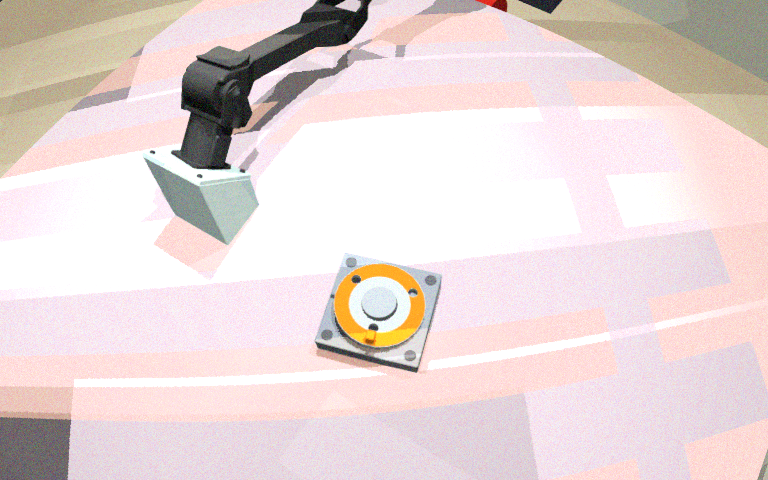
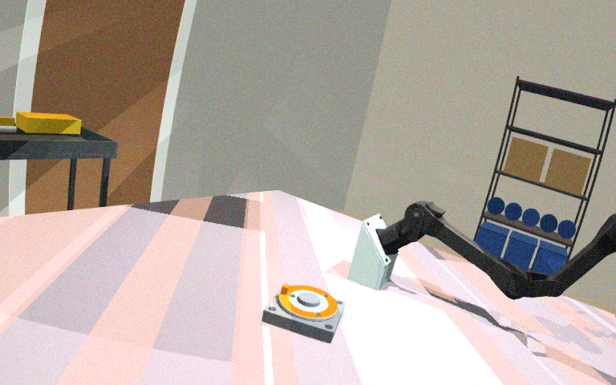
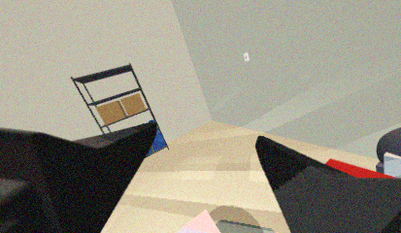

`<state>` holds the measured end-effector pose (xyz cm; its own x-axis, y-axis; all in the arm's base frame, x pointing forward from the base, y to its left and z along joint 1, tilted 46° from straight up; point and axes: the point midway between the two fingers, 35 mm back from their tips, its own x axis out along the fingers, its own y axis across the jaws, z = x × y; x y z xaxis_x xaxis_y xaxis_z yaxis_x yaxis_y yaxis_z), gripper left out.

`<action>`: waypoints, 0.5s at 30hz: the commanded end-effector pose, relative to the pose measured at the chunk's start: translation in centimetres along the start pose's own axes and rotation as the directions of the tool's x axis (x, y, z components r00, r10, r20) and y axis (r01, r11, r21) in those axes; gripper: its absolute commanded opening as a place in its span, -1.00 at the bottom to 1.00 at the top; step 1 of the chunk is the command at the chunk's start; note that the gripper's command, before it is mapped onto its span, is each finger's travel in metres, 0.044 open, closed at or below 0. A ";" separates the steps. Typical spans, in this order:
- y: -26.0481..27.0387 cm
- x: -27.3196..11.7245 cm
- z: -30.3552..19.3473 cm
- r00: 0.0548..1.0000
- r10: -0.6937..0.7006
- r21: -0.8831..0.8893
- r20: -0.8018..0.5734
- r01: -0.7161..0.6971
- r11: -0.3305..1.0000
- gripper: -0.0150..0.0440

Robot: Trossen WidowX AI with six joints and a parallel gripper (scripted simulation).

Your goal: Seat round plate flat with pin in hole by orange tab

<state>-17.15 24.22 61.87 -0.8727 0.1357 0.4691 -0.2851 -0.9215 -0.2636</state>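
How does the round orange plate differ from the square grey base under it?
The round orange plate is a bright ring with a white inner band, while the square grey base is dull and flat-sided. The plate carries a small orange tab at its edge and small holes in its face; the base has a dark dot at each corner. The plate is smaller, leaving the base's corners showing. Both are centred on the grey post.

Matt grey metal-looking base point(image 1: 424, 318) carries a smooth orange-and-white plastic-looking plate point(image 1: 340, 306); the fingers look matt black.
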 end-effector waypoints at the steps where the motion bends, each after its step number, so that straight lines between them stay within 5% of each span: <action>1: 0.2 0.0 0.5 1.000 -0.005 -0.003 0.014 0.005 1.000 0.78; 4: 4.6 -0.1 6.6 0.984 0.010 -0.039 0.178 -0.003 0.999 0.51; 15: 15.0 -3.7 16.9 0.859 0.165 -0.045 0.485 -0.163 0.986 -0.47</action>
<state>-13.65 9.37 69.13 -0.6902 -0.1001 0.7167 -0.2104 -0.9198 -0.3311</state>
